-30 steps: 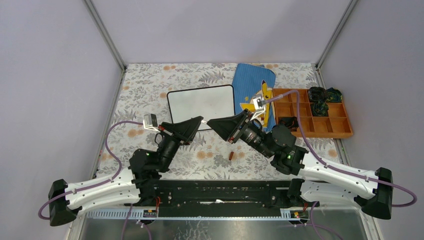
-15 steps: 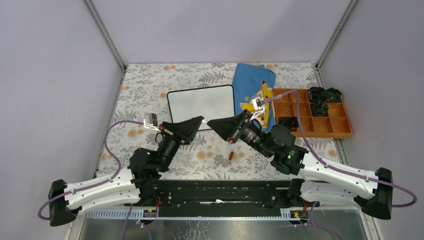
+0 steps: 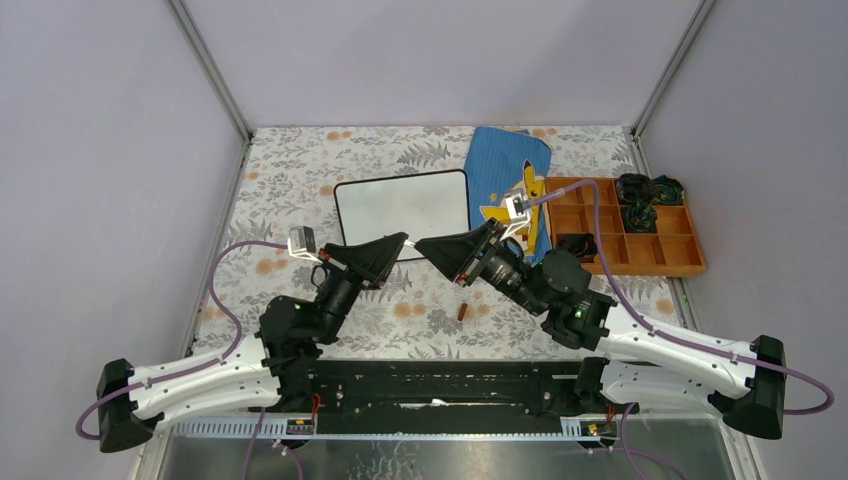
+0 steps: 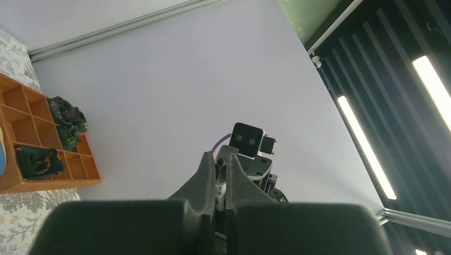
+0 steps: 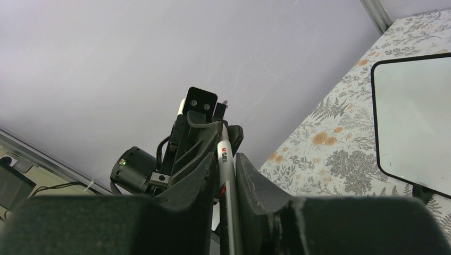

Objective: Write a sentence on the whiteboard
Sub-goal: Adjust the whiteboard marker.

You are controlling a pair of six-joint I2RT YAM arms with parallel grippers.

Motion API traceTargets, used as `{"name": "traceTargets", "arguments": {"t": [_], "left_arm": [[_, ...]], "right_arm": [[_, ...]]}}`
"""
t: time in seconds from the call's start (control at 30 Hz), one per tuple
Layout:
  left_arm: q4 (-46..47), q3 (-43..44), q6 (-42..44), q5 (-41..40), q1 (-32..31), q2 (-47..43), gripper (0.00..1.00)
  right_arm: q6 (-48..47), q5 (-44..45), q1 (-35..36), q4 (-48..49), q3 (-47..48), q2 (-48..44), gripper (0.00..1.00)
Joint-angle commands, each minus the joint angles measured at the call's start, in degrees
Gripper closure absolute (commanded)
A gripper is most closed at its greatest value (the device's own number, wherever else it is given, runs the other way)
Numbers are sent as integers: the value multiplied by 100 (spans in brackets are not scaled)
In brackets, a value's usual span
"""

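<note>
- Position: small rectangular whiteboard with a thin black rounded frame (image 3: 402, 205) lies on the floral-patterned bench (image 3: 300, 170), just beyond both claws. Its surface is blank, with no stroke on it.
- Blue cloth pouch (image 3: 505, 165) sits just beside the board's right edge, with an orange wooden compartment tray (image 3: 640, 268) further right.
- Right claw (image 5: 226, 155): closing on the barrel of a slim white marker with red lettering (image 5: 229, 194), held above the bench, its far end reaching to the left arm.
- Left claw (image 4: 219, 158): clenched tight, nipping the marker's far end as far as both wrist views show.
- Small red-brown piece (image 3: 462, 312) lies on the bench under the right arm; cannot tell if it is a cap.
- Judgement: step in hand is a claw-to-claw regrip or uncapping; writing not begun.
- To do it well: pull straight along the marker's axis, one claw firm while the other gives. Twisting off-line would skew the pen in the grip.
- Afterwards, the tip should meet the board's upper left lightly. The board may slide, so a steadying claw on the frame seems wise.
</note>
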Motion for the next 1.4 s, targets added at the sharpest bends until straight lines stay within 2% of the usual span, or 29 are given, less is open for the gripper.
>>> {"name": "traceTargets", "arguments": {"t": [0.0,0.27,0.4,0.53,0.73,0.83,0.87,0.97,1.03,1.13,1.37], "left_arm": [[27,84,47,-156,-27,-60,100],[25,84,56,-171,-31,-67,100],[16,82,47,-168,-27,-67,100],[16,80,47,-161,-27,-58,100],[-7,67,29,-149,-27,-44,100],[-90,65,69,-120,-27,-69,100],[-174,83,96,-103,-27,-89,88],[-636,153,215,-113,-27,-268,43],[-1256,211,271,-203,-28,-454,19],[-2343,414,575,-365,-27,-792,6],[-6419,1701,1850,-1231,-27,-907,4]], "right_arm": [[56,109,-38,400,161,-67,75],[73,1,-38,374,170,-59,71],[79,-14,-38,366,170,-56,73],[81,-29,-37,366,170,-60,81],[74,5,-40,364,154,-68,100],[54,66,-39,354,114,-112,100],[21,87,-39,324,109,-143,100],[-171,224,-37,48,125,-265,100],[-374,461,-37,-282,170,-395,100],[-831,918,-39,-1057,347,-633,100],[-1703,2294,-42,-2839,482,-1119,100]]}}
